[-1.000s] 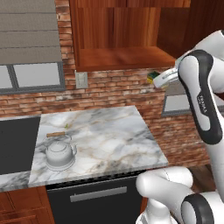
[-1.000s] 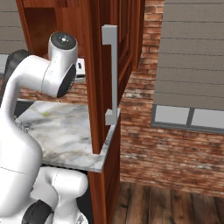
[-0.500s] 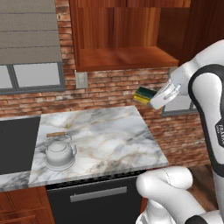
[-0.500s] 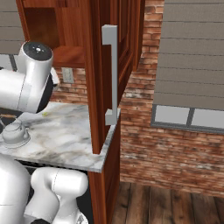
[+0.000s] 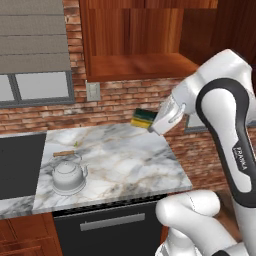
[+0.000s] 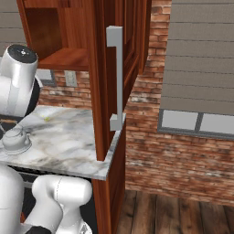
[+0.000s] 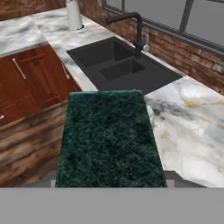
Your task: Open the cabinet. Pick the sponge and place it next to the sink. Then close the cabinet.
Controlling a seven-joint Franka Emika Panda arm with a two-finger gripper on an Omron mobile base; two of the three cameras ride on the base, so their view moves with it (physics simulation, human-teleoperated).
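Yellow and dark green, the sponge [image 5: 143,118] is riding in the air above the back edge of the marble bench [image 5: 125,160], pinched in the tool [image 5: 150,122] at the end of the white arm. In the hand view its green scouring face [image 7: 109,140] is filling the foreground, its long axis running straight ahead toward twelve o'clock, in line with the tool. The relation that matters is lying just past that front edge: the sink [image 7: 122,65], a dark basin with a black faucet [image 7: 133,30], is sitting at about twelve o'clock from the sponge, with pale marble rim [image 7: 192,118] stretching off toward three o'clock. From the left base view the black basin [image 5: 20,162] is showing at nine o'clock from the tool, well apart, with a kettle [image 5: 67,175] standing on the bench between them, so I judge the carry will not have to pass over or beside that kettle before the sponge can go down on bare marble on the near side, right of the kettle. The cabinet [image 5: 135,40] is hanging open above, its door [image 6: 112,77] swung out with the silver bar handle [image 6: 116,77] facing the room, waiting to be shut afterward.
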